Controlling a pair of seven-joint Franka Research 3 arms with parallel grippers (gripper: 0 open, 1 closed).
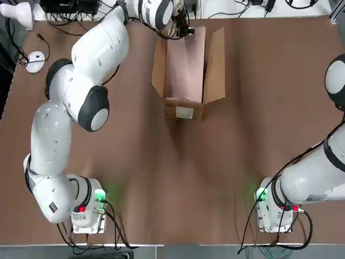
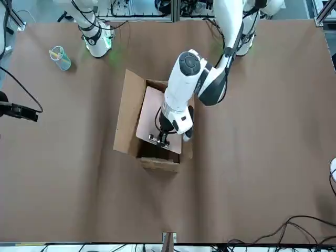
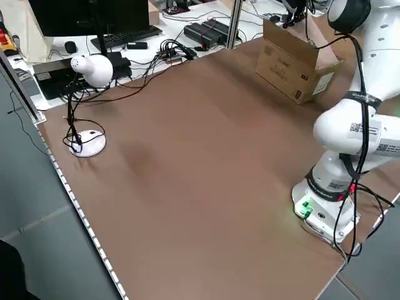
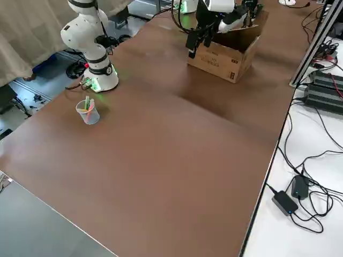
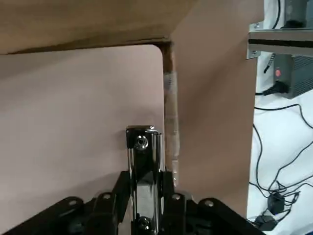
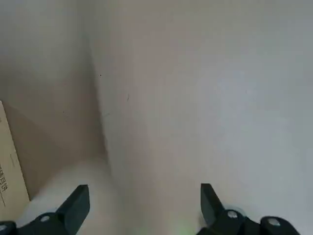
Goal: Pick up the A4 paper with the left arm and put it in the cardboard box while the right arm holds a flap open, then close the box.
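The cardboard box (image 1: pixel 214 67) stands open at the far middle of the table, its flaps up and its white label (image 1: pixel 184 112) facing the arms' bases. The pinkish A4 paper (image 2: pixel 157 113) lies slanted inside it, its clip end raised at the box's far end. My left gripper (image 2: pixel 161 138) is shut on the metal clip (image 5: pixel 143 147) of the paper (image 5: pixel 73 122), just over the far rim (image 1: pixel 183 28). My right gripper (image 6: pixel 144 205) shows in its wrist view, open, with nothing between its fingers and only a pale blurred surface ahead. The right arm (image 2: pixel 89 23) stands upright by its base.
A clear plastic cup (image 2: pixel 60 58) stands near the right arm's base. A white lamp (image 3: pixel 90 69) and a mouse (image 1: pixel 35 61) are at the far left corner. Cables and electronics (image 4: pixel 316 91) line the far edge. My right gripper (image 2: pixel 18 111) juts in over the table's right edge.
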